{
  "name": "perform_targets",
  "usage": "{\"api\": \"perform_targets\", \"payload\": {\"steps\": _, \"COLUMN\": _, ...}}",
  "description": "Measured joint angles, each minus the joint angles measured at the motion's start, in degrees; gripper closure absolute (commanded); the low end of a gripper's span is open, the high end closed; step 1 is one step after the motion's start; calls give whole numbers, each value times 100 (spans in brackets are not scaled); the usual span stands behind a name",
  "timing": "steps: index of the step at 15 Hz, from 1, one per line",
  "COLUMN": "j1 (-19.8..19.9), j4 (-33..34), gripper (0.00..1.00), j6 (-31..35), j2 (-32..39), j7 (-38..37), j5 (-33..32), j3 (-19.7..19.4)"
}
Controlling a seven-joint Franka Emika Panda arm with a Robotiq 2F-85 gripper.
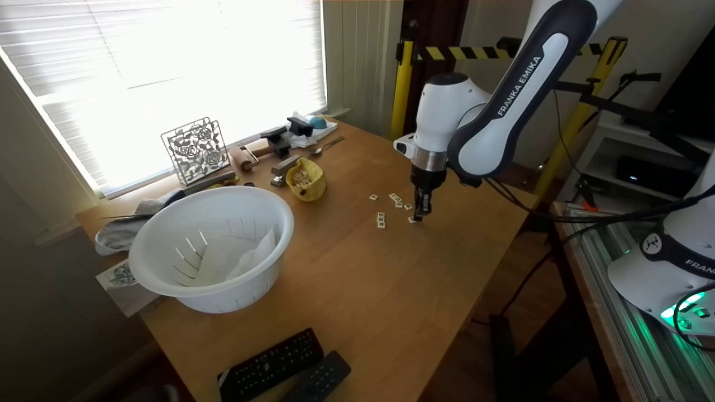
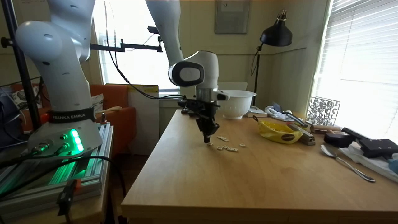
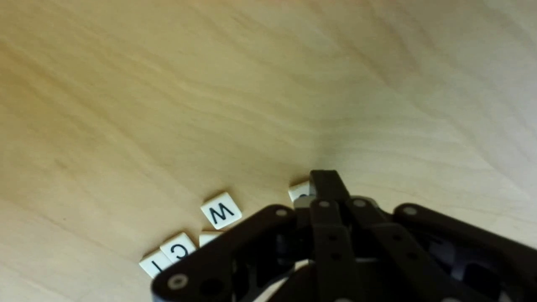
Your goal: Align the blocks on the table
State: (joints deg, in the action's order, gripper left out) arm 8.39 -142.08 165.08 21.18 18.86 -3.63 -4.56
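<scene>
The blocks are tiny cream letter tiles on the wooden table [image 1: 346, 279]. In an exterior view a short straight row of tiles [image 1: 381, 220] lies apart from a loose cluster [image 1: 395, 197] and a lone tile [image 1: 373, 197]. The row [image 2: 223, 138] and the lone tile [image 2: 242, 145] also show in an exterior view. My gripper [image 1: 419, 216] points down at the table, fingers together. In the wrist view its fingertips [image 3: 329, 180] stand beside a tile [image 3: 299, 191], partly covering it; contact is unclear. A W tile [image 3: 221, 210] and a C tile [image 3: 178, 248] lie to the left.
A large white bowl [image 1: 211, 245] and two black remotes [image 1: 273, 363] are on the table. A yellow pouch [image 1: 307, 180] with pieces inside stands near the tiles. A spoon [image 2: 346, 163], a metal napkin holder [image 1: 196, 151] and other items line the window side.
</scene>
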Motion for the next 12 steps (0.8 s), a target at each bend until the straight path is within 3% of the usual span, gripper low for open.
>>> {"api": "perform_targets", "payload": {"steps": 4, "j1": 67, "j4": 76, "gripper": 100, "j6": 88, "j2": 109, "j7": -45, "j5": 0, "j3": 132}}
{"api": "perform_targets", "payload": {"steps": 12, "j1": 653, "j4": 97, "gripper": 100, "j6": 84, "j2": 137, "j7": 888, "j5": -7, "j3": 1082}}
